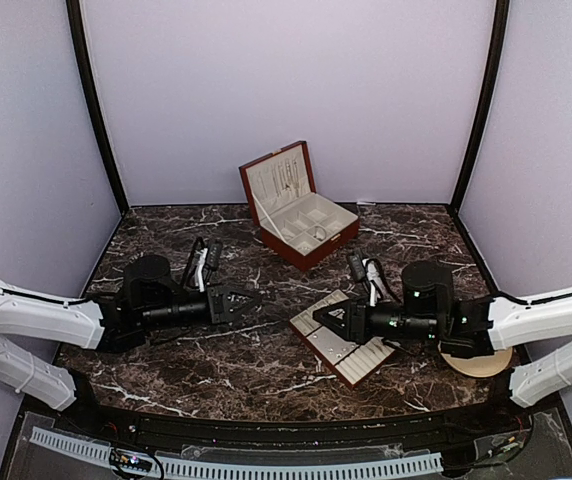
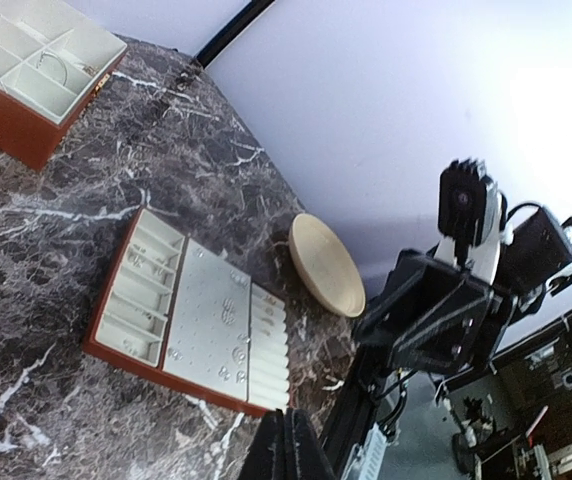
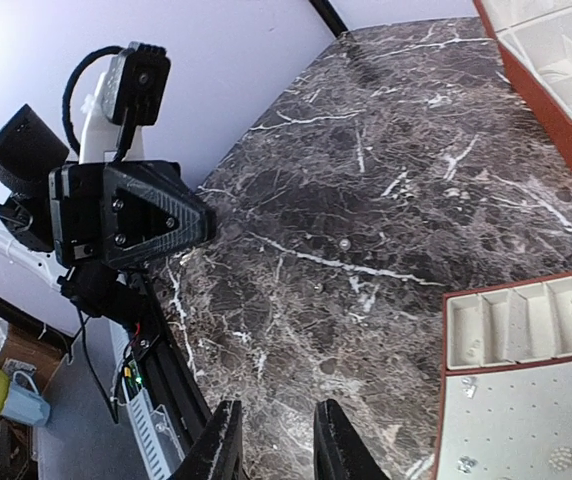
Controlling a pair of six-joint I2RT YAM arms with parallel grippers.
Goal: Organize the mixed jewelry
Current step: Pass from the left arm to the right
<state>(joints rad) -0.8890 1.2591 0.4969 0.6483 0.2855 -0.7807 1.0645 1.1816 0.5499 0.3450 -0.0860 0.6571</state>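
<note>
1. The right gripper (image 3: 276, 447) is held a little apart, with nothing between its fingers. The left gripper (image 2: 286, 452) is squeezed shut, and nothing is seen in it.
2. A small piece is likely being carried in the left gripper, so a hand-over to the right gripper is judged to come next.
3. The mixed jewelry (image 2: 228, 312) is spread on the cream tray (image 2: 126, 350), just beside the right gripper.
4. A small, careful pinch will be needed.
5. Two pale specks (image 3: 344, 243) ahead of that gripper cannot be made out. The tray is cut off in the right wrist view.
</note>
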